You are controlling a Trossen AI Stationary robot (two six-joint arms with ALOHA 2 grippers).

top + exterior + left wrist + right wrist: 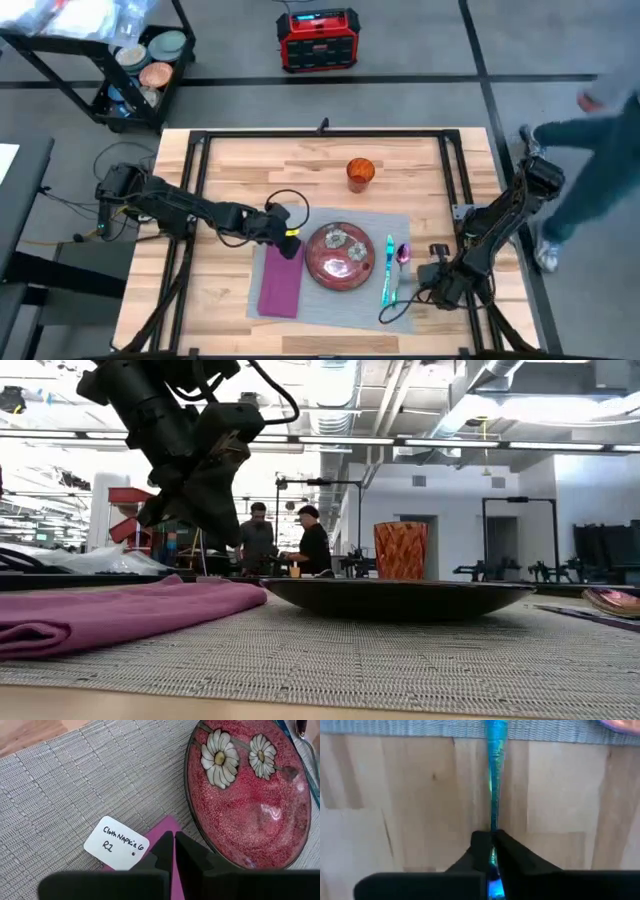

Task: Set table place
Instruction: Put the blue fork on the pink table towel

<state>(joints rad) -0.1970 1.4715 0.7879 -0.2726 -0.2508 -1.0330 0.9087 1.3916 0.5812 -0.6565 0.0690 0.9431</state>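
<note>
Placemat (330, 290) lies grey and broad on the near half of the table (240, 165), and everything is happening on it; the red plate (340, 257) with its 2 painted daisies sits in the mat's middle, a purple napkin (281, 280) lies flat just to the plate's left, touching or nearly touching its rim; the left gripper (290, 240) hangs over the napkin's far end, right beside the plate; in the left wrist view its 2 fingers (162, 852) are pressed together with only a sliver between them, nothing held, and a white tag reading "Cloth Napkin 6 R2" (116, 850) lies on the mat at the napkin's corner.

Over on the other side, the right gripper (428, 285) sits low by the mat's right edge; in the right wrist view its fingers (481, 851) are pinching the handle of a shiny blue utensil (494, 780), which runs away from the gripper across bare wood and onto the mat; from above, another blue utensil (387, 268) lies along the plate's right side, and a pinkish spoon (403, 253) rests just beyond it, near but apart.

An orange patterned cup (360, 173) stands upright on the bare planks beyond the mat, well clear of the plate; from table height the cup (400, 550) shows behind the plate's dark rim (400, 598); 2 people stand far off in the room, and another person passes at the table's right side.
</note>
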